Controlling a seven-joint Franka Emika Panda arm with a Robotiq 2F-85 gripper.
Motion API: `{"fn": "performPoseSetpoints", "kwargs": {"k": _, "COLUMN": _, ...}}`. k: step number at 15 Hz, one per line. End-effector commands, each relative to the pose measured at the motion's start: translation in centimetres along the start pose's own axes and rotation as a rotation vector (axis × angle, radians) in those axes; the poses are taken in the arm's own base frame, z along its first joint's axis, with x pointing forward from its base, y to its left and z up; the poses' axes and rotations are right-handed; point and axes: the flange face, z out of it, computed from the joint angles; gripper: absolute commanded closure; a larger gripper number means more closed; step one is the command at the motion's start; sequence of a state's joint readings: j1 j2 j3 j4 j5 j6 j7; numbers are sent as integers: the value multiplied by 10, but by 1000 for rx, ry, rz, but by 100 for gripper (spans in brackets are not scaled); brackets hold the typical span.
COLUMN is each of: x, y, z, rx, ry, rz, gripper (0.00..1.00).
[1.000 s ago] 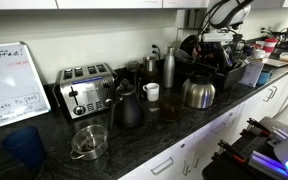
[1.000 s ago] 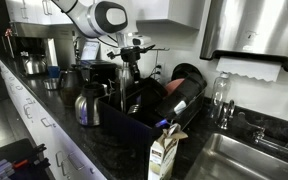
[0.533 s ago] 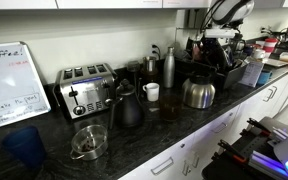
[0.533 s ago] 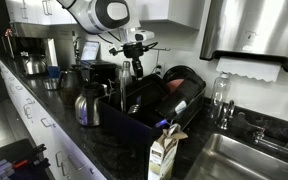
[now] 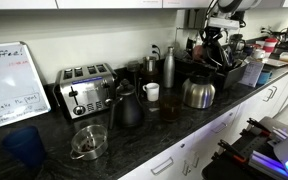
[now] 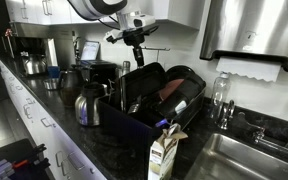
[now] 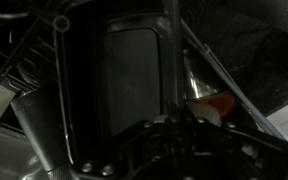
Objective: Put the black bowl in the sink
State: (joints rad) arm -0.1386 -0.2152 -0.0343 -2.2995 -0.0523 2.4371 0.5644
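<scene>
The black bowl hangs tilted on its edge above the dish rack, held by its rim. My gripper is shut on that rim from above. In the wrist view the bowl's dark inside fills the middle, with its rim running up from the jaws. In an exterior view the gripper hangs over the rack at the back right, and the bowl is hard to make out there. The steel sink lies at the lower right, past the rack.
A steel kettle stands beside the rack and shows in both exterior views. A carton stands between rack and sink. A toaster, white mug, steel strainer and blue cup are on the counter.
The arm has risen over the rack, and the black bowl has come up out of the rack with the gripper.
</scene>
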Motion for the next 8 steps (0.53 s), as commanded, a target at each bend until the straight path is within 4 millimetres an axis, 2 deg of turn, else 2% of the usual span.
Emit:
{"fn": "performPoseSetpoints", "kwargs": {"k": 1, "x": 6, "y": 3, "z": -22, "rx": 56, "ry": 71, "rz": 37, "gripper": 98}}
{"fn": "performPoseSetpoints", "kwargs": {"k": 3, "x": 11, "y": 3, "z": -34, "rx": 77, "ry": 120, "rz": 53, "gripper": 98}}
{"fn": "performPoseSetpoints", "kwargs": {"k": 8, "x": 24, "y": 4, "z": -44, "rx": 121, "ry": 237, "rz": 135, "gripper": 98}}
